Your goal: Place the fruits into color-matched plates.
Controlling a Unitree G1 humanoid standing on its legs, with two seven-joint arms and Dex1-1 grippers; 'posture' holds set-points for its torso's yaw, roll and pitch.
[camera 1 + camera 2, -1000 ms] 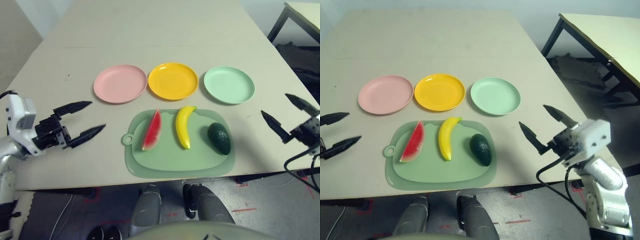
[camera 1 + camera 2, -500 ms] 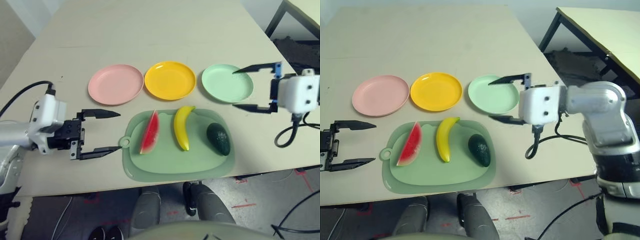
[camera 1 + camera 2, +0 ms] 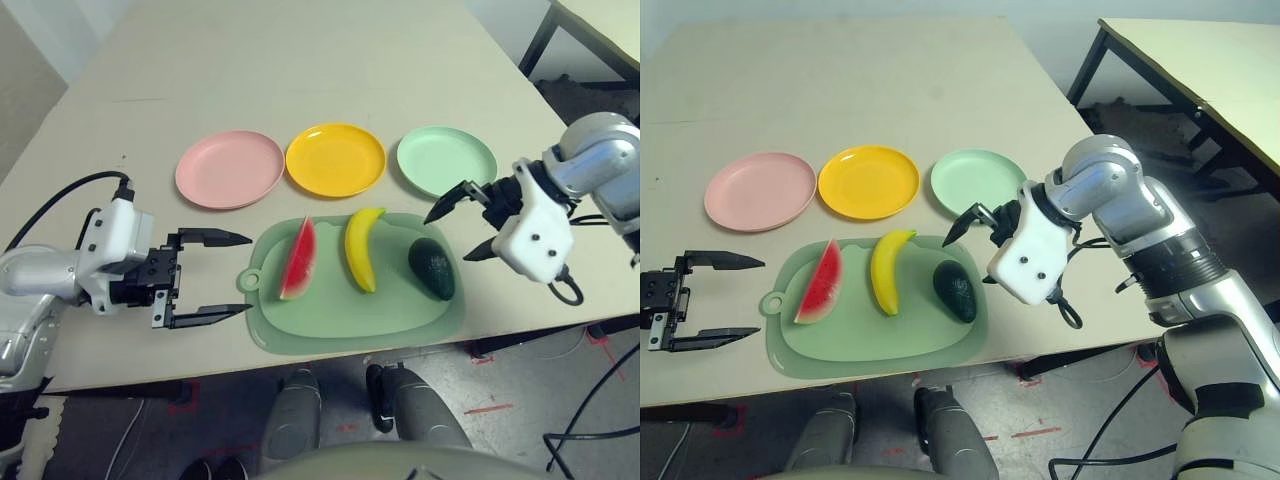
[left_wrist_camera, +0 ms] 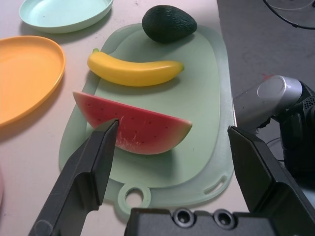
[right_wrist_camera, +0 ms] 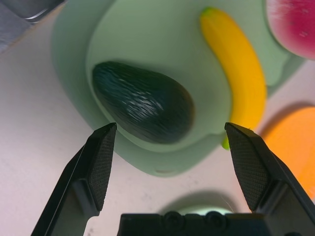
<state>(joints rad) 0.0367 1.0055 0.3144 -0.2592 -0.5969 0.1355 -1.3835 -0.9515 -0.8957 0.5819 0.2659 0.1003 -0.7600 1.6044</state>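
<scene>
The red watermelon wedge (image 3: 299,260), yellow banana (image 3: 360,248) and dark green avocado (image 3: 432,268) lie side by side on the pale green cutting mat (image 3: 330,322). Behind the mat stand the pink plate (image 3: 228,168), orange-yellow plate (image 3: 335,159) and mint green plate (image 3: 446,162), each with nothing on it. My left gripper (image 3: 250,273) is open at the mat's left end, pointing at the watermelon (image 4: 133,128). My right gripper (image 3: 446,240) is open just right of and above the avocado (image 5: 142,102), fingers apart and holding nothing.
The table's front edge runs just below the mat (image 3: 840,350). Past the table's right edge stands another table on dark legs (image 3: 1200,60). A black cable (image 3: 50,200) trails from my left wrist.
My right arm has swung from over the mint plate down toward the avocado, fingers angled at it. My left gripper has edged closer to the mat's left end.
</scene>
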